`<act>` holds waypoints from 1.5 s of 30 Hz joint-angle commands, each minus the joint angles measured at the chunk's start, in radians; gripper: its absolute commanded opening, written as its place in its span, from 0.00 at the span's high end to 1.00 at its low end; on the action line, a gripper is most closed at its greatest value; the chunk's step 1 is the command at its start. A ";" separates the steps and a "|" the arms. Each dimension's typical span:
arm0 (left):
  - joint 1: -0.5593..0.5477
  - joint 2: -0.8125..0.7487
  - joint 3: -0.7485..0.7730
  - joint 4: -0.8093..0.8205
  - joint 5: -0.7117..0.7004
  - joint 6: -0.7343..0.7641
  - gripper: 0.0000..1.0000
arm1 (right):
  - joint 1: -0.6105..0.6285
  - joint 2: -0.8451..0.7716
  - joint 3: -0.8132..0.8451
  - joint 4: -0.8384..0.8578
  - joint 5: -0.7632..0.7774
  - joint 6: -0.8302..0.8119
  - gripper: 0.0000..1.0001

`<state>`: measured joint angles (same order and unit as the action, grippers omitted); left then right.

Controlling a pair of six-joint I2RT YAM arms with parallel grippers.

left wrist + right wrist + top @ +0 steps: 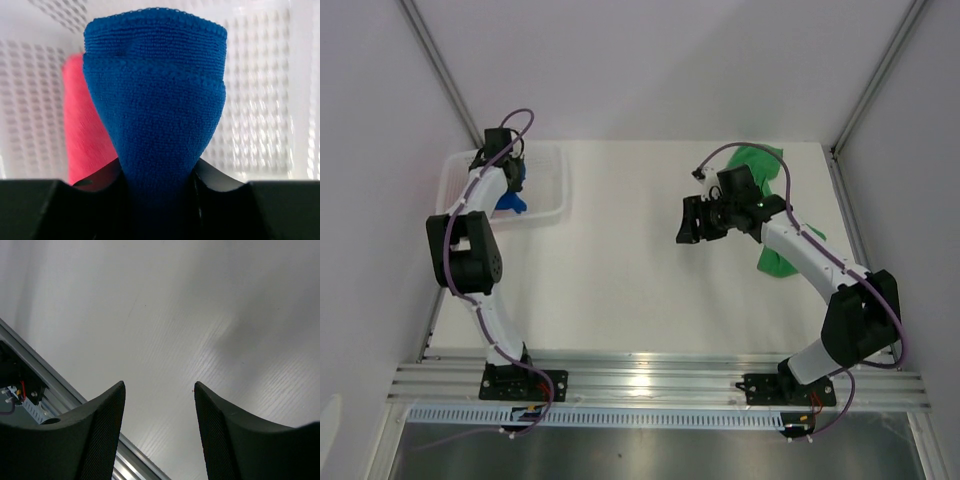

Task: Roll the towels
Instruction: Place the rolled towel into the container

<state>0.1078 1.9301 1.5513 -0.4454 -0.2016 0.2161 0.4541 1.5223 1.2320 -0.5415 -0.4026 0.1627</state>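
- The left claw point(157, 187) is pinching the blue towel point(155, 100), and the folded cloth is bulging up from between the two black fingers point(50, 210).
- This claw is reaching down into the white mesh basket point(260, 75), so the blue towel is sitting inside its walls.
- The pink towel point(82, 130) is lying just beside the blue one, to its left and behind it, also in the basket.
- The basket is sitting at the far left corner of the worktop point(620, 280).
- The right claw point(159, 390) is standing spread wide, gripping nothing and hovering over bare worktop near the middle.
- The green towel point(760, 165) is lying crumpled at the far right of the worktop. The right arm is covering part of it, and it is well apart from the basket.
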 commanded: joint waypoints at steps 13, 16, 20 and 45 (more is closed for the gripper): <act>0.032 0.236 0.251 -0.033 -0.131 0.045 0.86 | -0.006 0.088 0.182 -0.084 0.050 0.032 0.39; 0.039 0.288 0.322 -0.145 -0.076 -0.010 0.83 | -0.006 0.101 0.213 -0.109 0.060 0.020 0.39; 0.041 0.326 0.369 -0.208 -0.039 -0.061 0.78 | -0.014 0.099 0.216 -0.115 0.065 0.000 0.39; 0.148 0.314 0.349 -0.294 0.116 -0.167 0.57 | -0.057 0.136 0.270 -0.173 0.067 -0.032 0.39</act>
<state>0.2508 2.2742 1.9003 -0.7265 -0.1001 0.0528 0.4038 1.6554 1.4548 -0.6975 -0.3397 0.1482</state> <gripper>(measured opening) 0.421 0.606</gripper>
